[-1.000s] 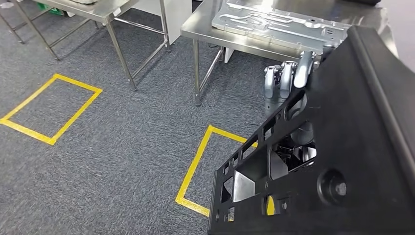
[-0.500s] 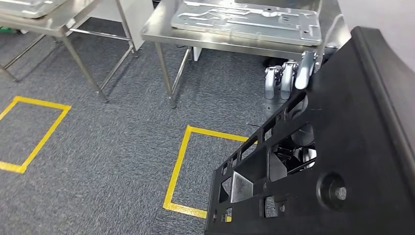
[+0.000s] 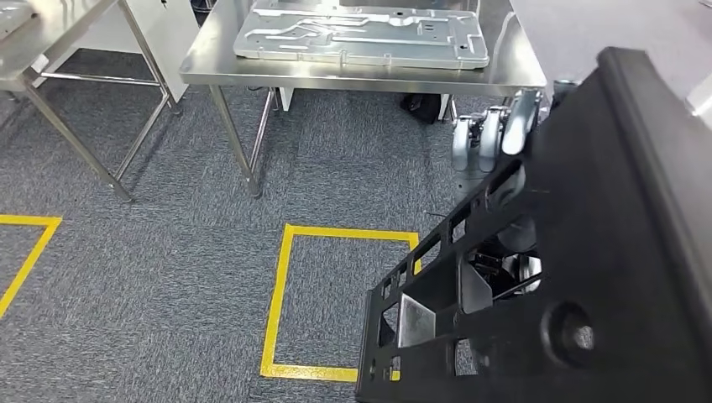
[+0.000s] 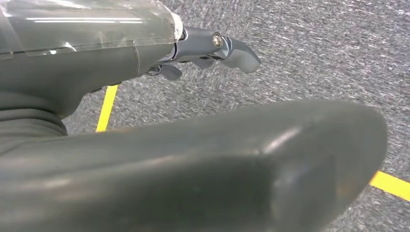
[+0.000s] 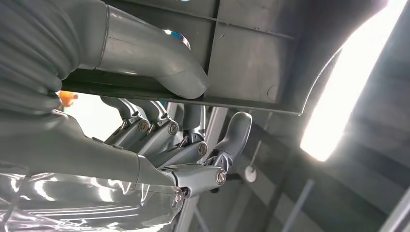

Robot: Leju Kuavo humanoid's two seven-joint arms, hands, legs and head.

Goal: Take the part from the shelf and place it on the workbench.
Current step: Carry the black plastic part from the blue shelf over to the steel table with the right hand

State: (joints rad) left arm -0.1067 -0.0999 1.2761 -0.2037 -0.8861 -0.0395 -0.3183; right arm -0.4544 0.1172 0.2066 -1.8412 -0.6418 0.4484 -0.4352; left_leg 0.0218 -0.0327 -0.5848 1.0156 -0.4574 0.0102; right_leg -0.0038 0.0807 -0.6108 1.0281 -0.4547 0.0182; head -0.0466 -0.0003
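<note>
A large black plastic part (image 3: 604, 252) with cut-out windows takes up the right of the head view, tilted and carried above the floor. My right hand (image 3: 495, 134) hooks its silver fingers over the part's upper left edge; in the left wrist view my left hand's fingers (image 4: 227, 48) reach out past the dark rounded rim of the part (image 4: 193, 169). In the right wrist view my right hand (image 5: 159, 125) grips a ribbed wall of the part (image 5: 251, 53), thumb on one face and fingers curled behind it. The steel workbench (image 3: 218, 71) stands ahead.
A silver stamped metal plate (image 3: 361, 35) lies on the workbench. A yellow tape rectangle (image 3: 281, 302) marks the grey carpet in front of it. A second steel table (image 3: 50, 38) stands at the left, with another tape mark (image 3: 25, 252) below it.
The camera has turned: the workbench and the tape rectangle have slid left toward the middle of the picture. The part and my right hand keep their place in the view.
</note>
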